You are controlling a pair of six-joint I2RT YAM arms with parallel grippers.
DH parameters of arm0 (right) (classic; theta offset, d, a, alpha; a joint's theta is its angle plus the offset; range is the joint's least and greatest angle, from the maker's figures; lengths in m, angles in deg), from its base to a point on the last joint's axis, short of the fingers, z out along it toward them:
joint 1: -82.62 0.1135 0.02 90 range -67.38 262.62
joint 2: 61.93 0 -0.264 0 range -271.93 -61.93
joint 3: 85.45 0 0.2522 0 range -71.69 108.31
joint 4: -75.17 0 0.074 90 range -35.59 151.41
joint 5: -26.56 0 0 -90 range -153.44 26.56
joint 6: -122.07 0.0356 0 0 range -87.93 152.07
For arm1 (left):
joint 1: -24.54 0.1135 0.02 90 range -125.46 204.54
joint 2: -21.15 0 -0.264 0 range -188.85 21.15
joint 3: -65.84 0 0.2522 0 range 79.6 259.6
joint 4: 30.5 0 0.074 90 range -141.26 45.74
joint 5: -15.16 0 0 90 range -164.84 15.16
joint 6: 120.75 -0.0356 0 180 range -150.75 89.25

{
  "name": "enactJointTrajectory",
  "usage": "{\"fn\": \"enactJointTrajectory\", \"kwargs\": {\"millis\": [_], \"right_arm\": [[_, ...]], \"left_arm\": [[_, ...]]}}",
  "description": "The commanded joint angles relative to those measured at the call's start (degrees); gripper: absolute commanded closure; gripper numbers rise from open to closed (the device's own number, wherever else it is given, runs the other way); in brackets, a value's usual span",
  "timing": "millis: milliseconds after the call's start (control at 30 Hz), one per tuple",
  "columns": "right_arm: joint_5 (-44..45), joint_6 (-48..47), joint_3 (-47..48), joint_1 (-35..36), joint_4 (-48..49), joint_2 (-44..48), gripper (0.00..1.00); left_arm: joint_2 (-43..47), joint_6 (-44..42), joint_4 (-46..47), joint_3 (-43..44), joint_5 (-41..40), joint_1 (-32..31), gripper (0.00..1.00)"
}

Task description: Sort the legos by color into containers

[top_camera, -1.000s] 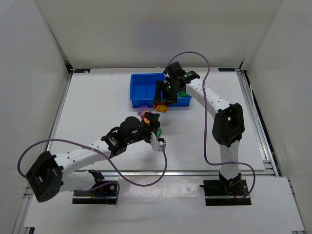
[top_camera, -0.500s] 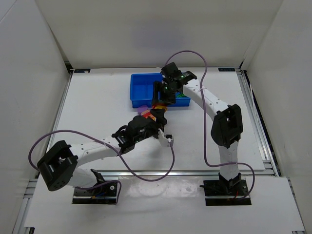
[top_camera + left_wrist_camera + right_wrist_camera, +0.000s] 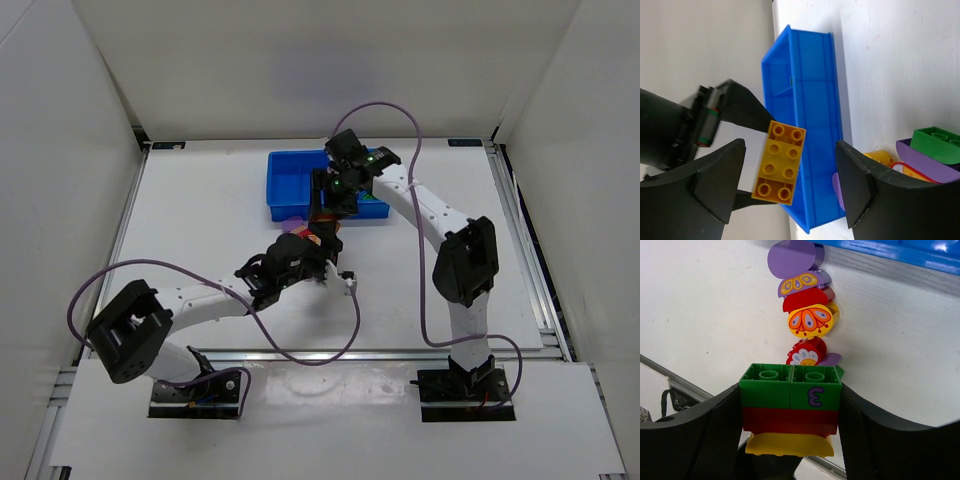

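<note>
Gripping a stack of green, red and yellow plastic bricks (image 3: 790,405) in the right pincer (image 3: 790,420), by the near rim of the shallow blue plastic tray (image 3: 812,100), above loose rounded blocks (image 3: 807,320) on the white surface (image 3: 705,305). With the left pincer (image 3: 790,150) released, empty, just nearer.

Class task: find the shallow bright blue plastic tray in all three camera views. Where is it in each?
Top external: the bright blue plastic tray, upper centre.
Left wrist: the tray runs top to bottom through the middle.
Right wrist: only a strip of its wall along the top right edge, above the held green, red and yellow brick stack.
Shared landmark: the cluster of loose toy blocks beside the tray.
</note>
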Motion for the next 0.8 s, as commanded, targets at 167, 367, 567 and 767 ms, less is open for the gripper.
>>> {"fn": "enactJointTrajectory", "kwargs": {"millis": [167, 367, 567, 767], "right_arm": [[-0.83, -0.27, 2.53, 0.14, -0.65, 5.2, 1.0], [-1.88, -0.36, 1.3, 0.49, -0.74, 5.81, 1.0], [-1.88, -0.19, 1.04, 0.58, -0.65, 5.9, 1.0], [-0.83, 0.17, 1.65, 0.41, -0.56, 4.67, 1.0]], "left_arm": [[-1.88, -0.04, 0.79, 2.26, -0.31, 2.69, 0.19], [-3.64, 0.14, 2.36, 3.32, -0.83, 4.09, 0.22], [-4.26, 0.22, 2.46, 4.2, -0.05, 5.15, 0.5], [-1.99, 0.31, 2.63, 2.62, 1.45, 4.18, 0.75]]}}
